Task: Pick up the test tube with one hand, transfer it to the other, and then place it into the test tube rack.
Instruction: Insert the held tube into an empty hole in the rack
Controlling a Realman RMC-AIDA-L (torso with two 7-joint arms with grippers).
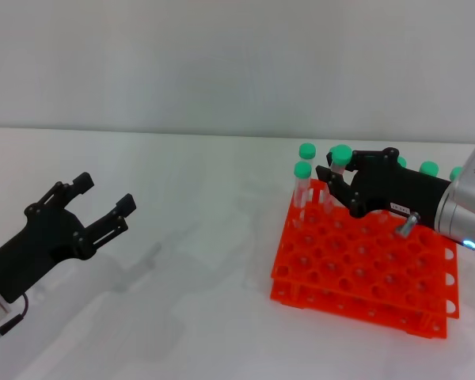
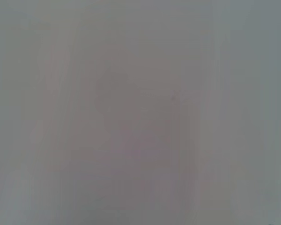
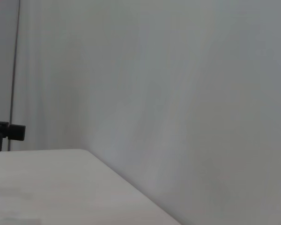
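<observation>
The orange-red test tube rack stands on the white table at the right of the head view. My right gripper, black with a small white label, reaches over the rack's back rows. Its fingers are closed around a clear test tube with a green cap, which stands upright with its lower end at the rack's holes. My left gripper is open and empty, raised over the table at the far left, well away from the rack. Neither wrist view shows the tube or the rack.
Several other green-capped tubes stand in the rack's back rows, two to the left of the held one and others behind my right wrist. The left wrist view shows only a plain pale surface. A pale wall rises behind the table.
</observation>
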